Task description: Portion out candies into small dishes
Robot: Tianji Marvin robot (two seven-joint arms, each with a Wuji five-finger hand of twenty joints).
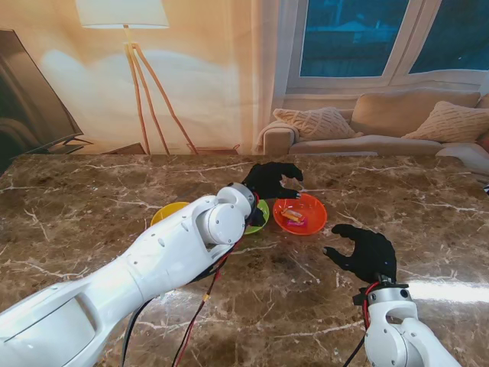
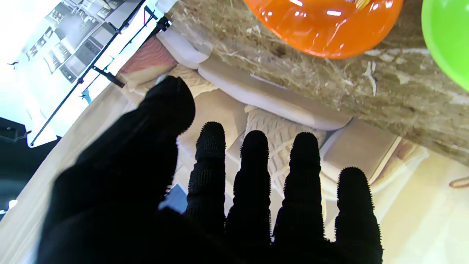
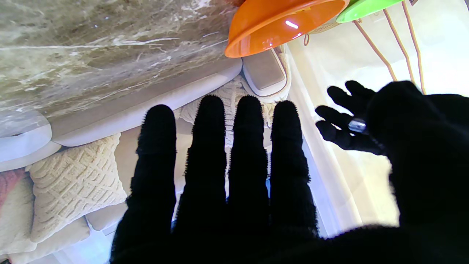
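An orange dish [image 1: 300,214] holding several candies [image 1: 293,217] sits mid-table. To its left a green dish [image 1: 262,216] is mostly hidden under my left wrist, and a yellow dish [image 1: 168,212] peeks out beyond the forearm. My left hand [image 1: 272,180] hovers over the far edge of the green dish, beside the orange one, with its fingers [image 2: 253,172] spread and nothing between them. Its wrist view shows the orange dish [image 2: 326,25] and the green dish [image 2: 447,40]. My right hand [image 1: 365,252] hovers open, nearer to me and to the right of the orange dish [image 3: 282,22]. A small silvery spot shows on the left hand [image 3: 344,124]; I cannot tell what it is.
The brown marble table [image 1: 92,206] stretches wide on both sides of the dishes. Behind its far edge stand a sofa [image 1: 382,126] with cushions and a floor lamp [image 1: 126,23]. My white left arm [image 1: 153,267] crosses the near left of the table.
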